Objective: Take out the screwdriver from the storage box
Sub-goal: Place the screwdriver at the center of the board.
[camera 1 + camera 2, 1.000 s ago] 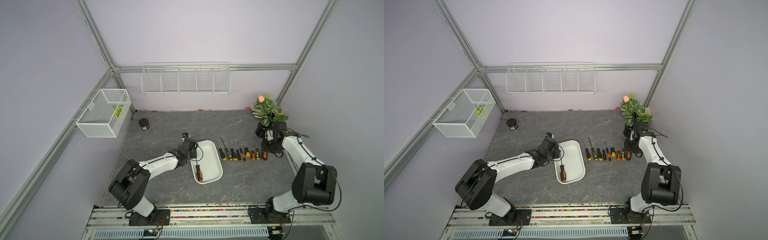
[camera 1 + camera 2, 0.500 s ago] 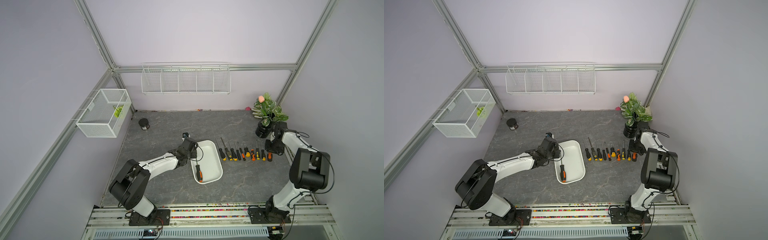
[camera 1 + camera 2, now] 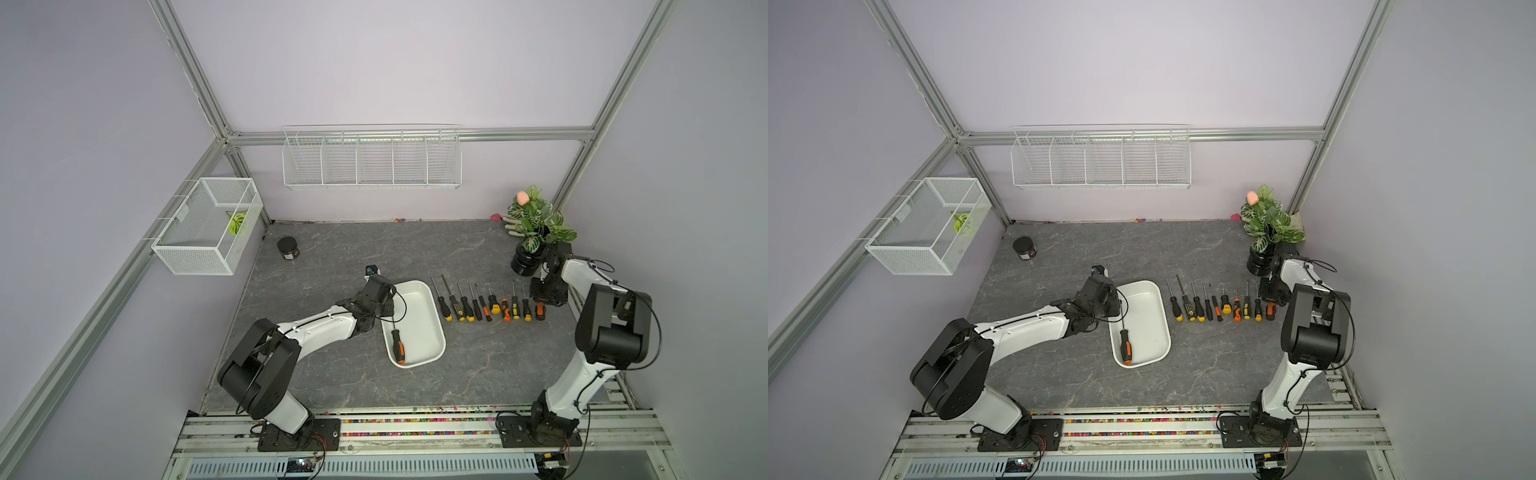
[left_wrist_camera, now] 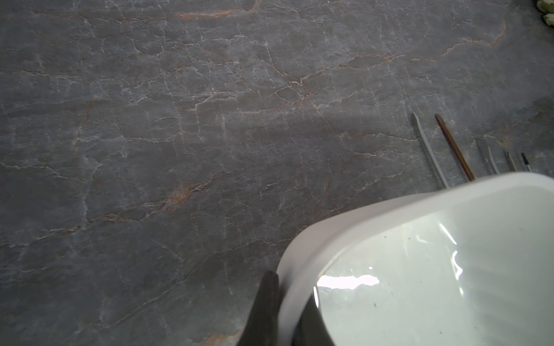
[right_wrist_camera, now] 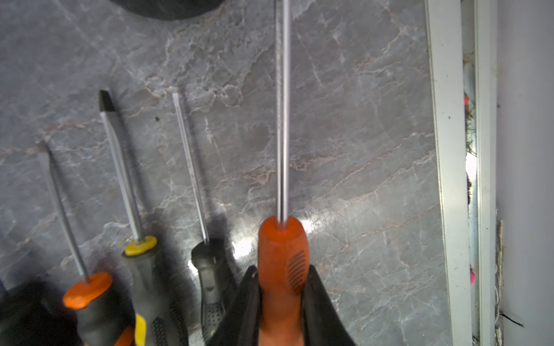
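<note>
From both top views I see my right arm folded up taller than a second ago, its right gripper low at the far end of the row of screwdrivers, while the left gripper hasn't budged from the storage box, where a black-and-orange screwdriver lies by the wall on the left arm's side. On the left wrist view its fingers are pinched tight on the box rim, one inside and one outside. On the right wrist view the right gripper is drawn in narrow, clamping the orange-handled screwdriver by its handle, shaft running alongside the others
</note>
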Tool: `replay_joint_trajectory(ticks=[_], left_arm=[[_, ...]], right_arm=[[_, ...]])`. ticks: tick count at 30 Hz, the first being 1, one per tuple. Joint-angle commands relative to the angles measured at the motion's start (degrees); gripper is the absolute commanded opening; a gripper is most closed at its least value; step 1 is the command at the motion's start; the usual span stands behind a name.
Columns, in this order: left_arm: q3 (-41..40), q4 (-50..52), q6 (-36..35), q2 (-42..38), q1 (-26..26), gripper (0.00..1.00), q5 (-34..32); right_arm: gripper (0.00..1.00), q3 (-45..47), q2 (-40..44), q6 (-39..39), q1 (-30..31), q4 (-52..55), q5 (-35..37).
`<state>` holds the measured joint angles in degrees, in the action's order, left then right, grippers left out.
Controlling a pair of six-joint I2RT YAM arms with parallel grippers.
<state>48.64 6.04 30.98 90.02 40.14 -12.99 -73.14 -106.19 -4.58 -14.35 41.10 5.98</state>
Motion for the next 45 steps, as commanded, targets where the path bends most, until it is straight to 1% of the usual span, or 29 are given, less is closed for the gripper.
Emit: replay_joint_trajectory(ticks=[1,11,15,21,31,39,45], left_arm=[[0.1,-0.2,-1.7,1.2,-0.2,0.0,-0.4],[-0.1,-0.2,-1.6,0.9,-0.2,0.0,-0.4],[-0.2,-0.2,-1.6,0.8,-0.2,0.0,-0.5],[-0.2,-0.4,-1.6,0.9,-0.3,0.0,-0.4],[-0.3,-0.3,-1.6,0.8,-0.3,0.0,-0.4],[-0.2,-0.4,-1.6,0.8,-0.3,0.0,-0.4],[-0.3,-0.3,-1.5,0.8,-0.4,0.0,-0.4]], right_arm=[[0.0,-1.2,-1.4,0.8,-0.5,0.0,0.7],[0.0,-1.5,-3.6,1.1,-0.6,0.5,0.0],[0.05,-1.8,-4.0,1.2,-0.6,0.7,0.0],[0.15,-1.7,-3.9,1.1,-0.6,0.7,-0.1],[0.23,-2.0,-4.5,0.8,-0.6,1.0,-0.7],[0.35,-1.9,-4.5,0.6,-0.6,1.2,-0.7],[0.35,-1.6,-3.9,0.4,-0.6,1.1,-0.7]])
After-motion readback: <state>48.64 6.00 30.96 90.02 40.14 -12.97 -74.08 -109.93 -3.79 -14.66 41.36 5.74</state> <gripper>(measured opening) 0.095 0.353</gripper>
